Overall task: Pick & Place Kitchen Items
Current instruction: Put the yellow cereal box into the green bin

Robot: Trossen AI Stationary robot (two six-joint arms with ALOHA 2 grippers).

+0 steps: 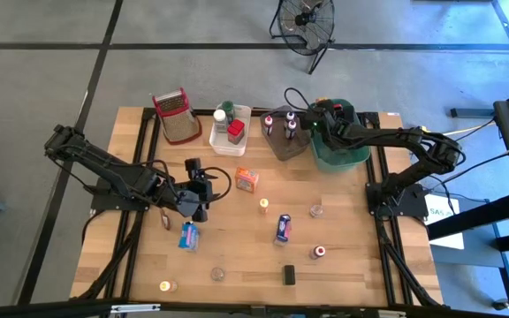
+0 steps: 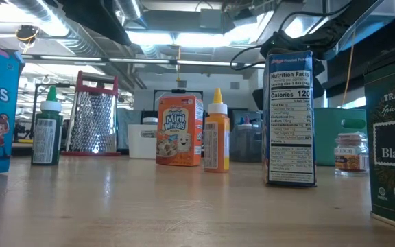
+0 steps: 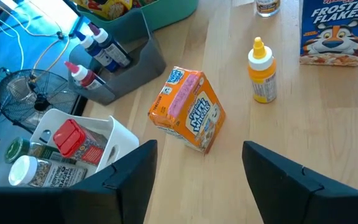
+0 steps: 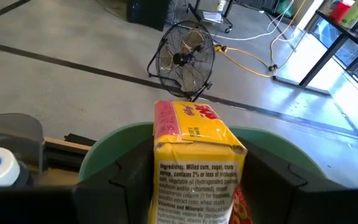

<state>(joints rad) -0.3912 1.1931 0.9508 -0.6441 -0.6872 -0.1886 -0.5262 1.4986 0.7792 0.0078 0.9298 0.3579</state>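
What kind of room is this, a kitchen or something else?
Probably a workshop or robotics lab rather than a kitchen: a bare concrete floor with dark lines, a floor fan beside the wooden table, exposed ducts and strip lights overhead in the low view, and groceries such as a Mini Wheats box set out as props.

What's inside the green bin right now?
The green bin holds a yellow box still held between the right gripper's fingers, with red packaging beside it. The box and gripper hide the rest of the contents.
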